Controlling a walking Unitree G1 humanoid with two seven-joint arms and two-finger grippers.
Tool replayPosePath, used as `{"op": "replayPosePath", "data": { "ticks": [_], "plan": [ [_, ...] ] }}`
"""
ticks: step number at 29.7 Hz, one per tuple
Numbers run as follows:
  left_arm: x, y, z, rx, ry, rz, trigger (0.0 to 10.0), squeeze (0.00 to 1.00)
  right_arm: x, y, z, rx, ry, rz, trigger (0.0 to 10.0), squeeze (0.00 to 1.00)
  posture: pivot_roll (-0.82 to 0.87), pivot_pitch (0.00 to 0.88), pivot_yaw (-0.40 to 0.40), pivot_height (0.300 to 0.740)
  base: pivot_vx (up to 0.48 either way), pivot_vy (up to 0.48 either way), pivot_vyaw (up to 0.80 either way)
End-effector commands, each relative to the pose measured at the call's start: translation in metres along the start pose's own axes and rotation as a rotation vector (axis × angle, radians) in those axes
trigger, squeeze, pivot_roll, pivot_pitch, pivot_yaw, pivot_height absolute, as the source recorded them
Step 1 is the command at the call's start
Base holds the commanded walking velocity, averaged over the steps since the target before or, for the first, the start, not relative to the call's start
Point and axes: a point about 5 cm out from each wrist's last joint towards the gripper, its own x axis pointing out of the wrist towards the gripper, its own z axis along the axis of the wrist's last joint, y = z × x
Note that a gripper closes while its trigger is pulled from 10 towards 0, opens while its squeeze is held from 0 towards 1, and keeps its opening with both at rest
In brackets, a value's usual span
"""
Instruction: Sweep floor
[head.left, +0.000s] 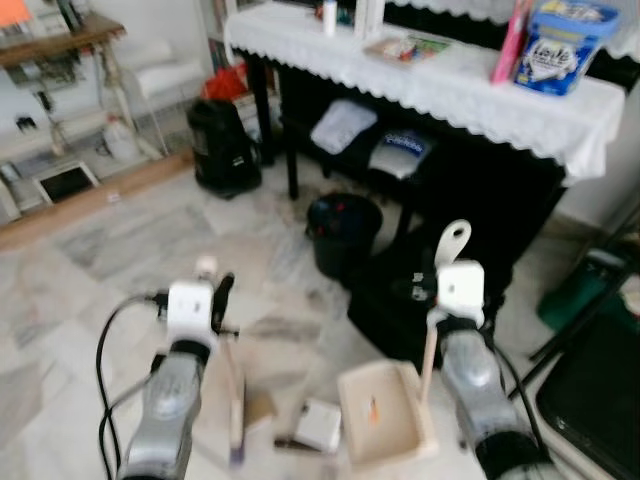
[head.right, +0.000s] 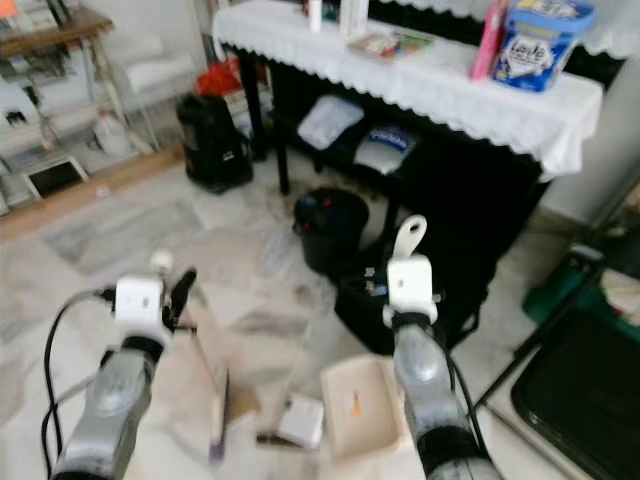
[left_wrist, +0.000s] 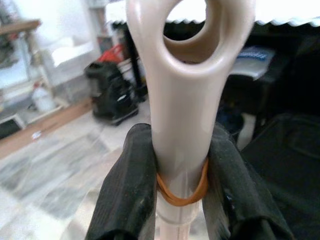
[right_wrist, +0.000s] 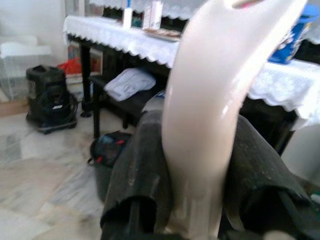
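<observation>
Now both grippers are busy with tools. The left gripper (left_wrist: 175, 190) is closed on the top of a beige handle with a hole at its end; this is the broom (head.left: 236, 400), whose stick runs down to the floor (head.left: 150, 240) in front of the robot. The right gripper (right_wrist: 195, 200) is also closed, on the tall handle of the dustpan (head.left: 385, 410), which rests on the floor just beside the right arm. Between broom and dustpan lies a small white piece of rubbish (head.left: 320, 425), with a dark bit next to it. A black bin (head.left: 343, 232) stands further ahead, near the table (head.left: 440, 85).

I judge that the step in hand is the sweeping itself. The next move calls for pulling the broom sideways toward the dustpan, while the pan stays flat and steady on the floor, so the rubbish slides in and is not pushed under the edge.
</observation>
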Motion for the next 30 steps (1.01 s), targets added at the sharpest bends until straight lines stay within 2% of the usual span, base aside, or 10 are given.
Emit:
{"op": "replayPosePath", "data": {
  "ticks": [1,8,11,13,19,22,26,28,30],
  "plan": [
    [0.004,0.003,0.011,0.012,-0.056,0.012,10.0,0.00,0.002,-0.002,0.008,0.004,-0.040,-0.014,10.0,0.00,0.09,0.038,0.027,0.740,0.000,0.000,0.00],
    [0.003,0.010,0.010,0.048,-0.043,0.036,10.0,0.00,0.000,-0.004,0.004,-0.005,-0.024,-0.017,10.0,0.00,0.09,0.044,0.028,0.740,0.000,0.000,0.00],
    [0.004,0.014,0.009,0.167,-0.028,0.003,10.0,0.00,-0.003,-0.004,-0.001,-0.010,-0.002,-0.018,10.0,0.00,0.09,0.052,0.029,0.740,0.000,0.000,0.00],
    [0.004,0.014,0.009,0.177,-0.020,-0.001,10.0,0.00,-0.003,-0.004,-0.002,-0.009,0.001,-0.016,10.0,0.00,0.09,0.053,0.030,0.740,0.000,0.000,0.00],
    [-0.006,0.019,-0.008,0.249,0.104,-0.051,10.0,0.00,-0.007,-0.002,-0.007,-0.008,0.028,-0.009,10.0,0.00,0.09,0.064,0.035,0.740,0.000,0.000,0.00],
    [-0.008,0.021,-0.009,0.261,0.120,-0.053,10.0,0.00,-0.007,-0.002,-0.009,-0.009,0.035,-0.007,10.0,0.00,0.09,0.064,0.035,0.740,0.000,0.000,0.00],
    [-0.016,0.030,-0.021,0.337,0.215,-0.046,10.0,0.00,-0.011,-0.002,-0.016,-0.021,0.071,-0.005,10.0,0.00,0.10,0.066,0.035,0.740,0.000,0.000,0.00],
    [-0.021,0.034,-0.032,0.378,0.294,-0.041,10.0,0.00,-0.013,-0.001,-0.019,-0.025,0.086,-0.003,10.0,0.00,0.10,0.069,0.035,0.740,0.000,0.000,0.00],
    [-0.022,0.033,-0.034,0.370,0.307,-0.044,10.0,0.00,-0.013,0.000,-0.021,-0.026,0.093,-0.001,10.0,0.00,0.10,0.069,0.035,0.740,0.000,0.000,0.00]
  ]
}}
